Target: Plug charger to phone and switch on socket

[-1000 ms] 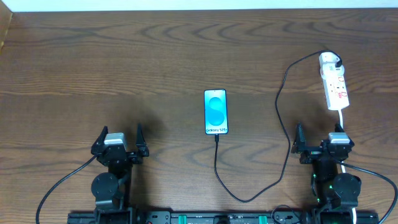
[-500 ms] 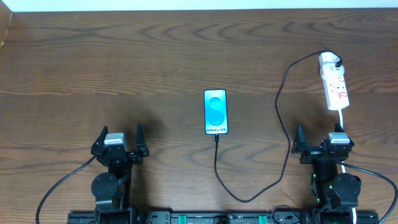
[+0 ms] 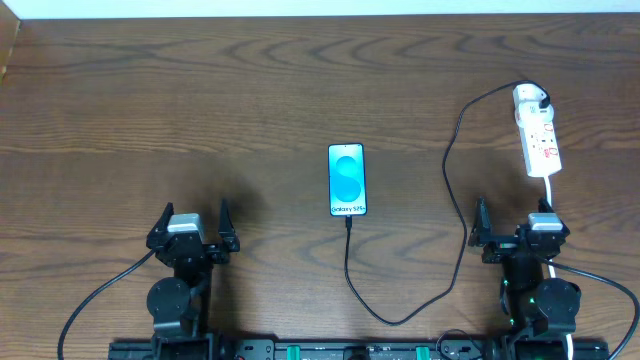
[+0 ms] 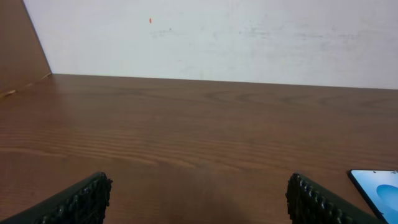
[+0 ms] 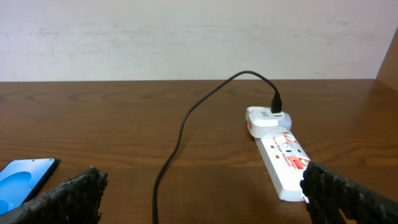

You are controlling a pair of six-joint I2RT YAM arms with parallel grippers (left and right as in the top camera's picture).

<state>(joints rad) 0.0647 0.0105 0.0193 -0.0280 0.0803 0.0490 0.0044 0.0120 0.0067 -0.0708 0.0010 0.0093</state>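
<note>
Jaws wide; charger (image 3: 347,250) loops between phone (image 3: 347,180), socket (image 3: 538,135)

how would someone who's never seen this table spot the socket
On the brown wooden table, look to the far right side, beyond the right end effector. The socket lies there: a narrow white strip with red markings, a white plug at its far end, unlike the blue-screened phone mid-table.

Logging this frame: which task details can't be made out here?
- Socket switch position: too small in the overhead view, and the red markings are too blurred to read in the right wrist view.
- Whether the charger tip sits fully in the phone: too small overhead, and both wrist views cut off the phone's port end at the frame edge.
</note>
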